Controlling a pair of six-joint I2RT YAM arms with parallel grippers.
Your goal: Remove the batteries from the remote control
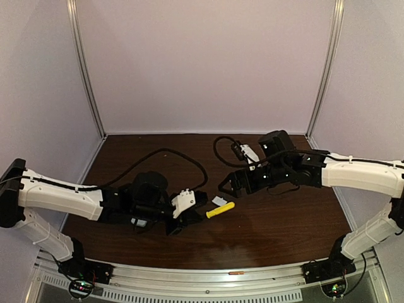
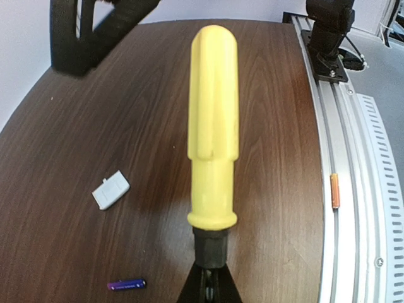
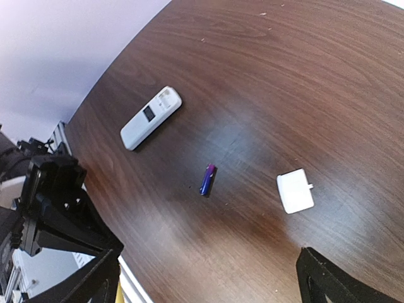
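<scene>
The remote control (image 3: 151, 117) lies flat on the dark table, its small dark window facing up. A blue-purple battery (image 3: 207, 179) (image 2: 126, 285) lies loose between it and the small white lid piece (image 3: 295, 191) (image 2: 110, 189) (image 1: 219, 201). My right gripper (image 3: 211, 281) (image 1: 230, 184) hangs open above the table near the battery and touches nothing. My left gripper (image 2: 211, 287) (image 1: 192, 214) is shut on the dark shaft of the yellow-handled screwdriver (image 2: 213, 126) (image 1: 220, 210), held level well above the table. I cannot pick out the battery in the top view.
A small orange piece (image 2: 335, 191) (image 1: 237, 273) rests on the aluminium rail (image 2: 353, 208) at the near table edge. Black cables (image 1: 183, 158) loop over the table behind the left arm. Walls close in the back and both sides.
</scene>
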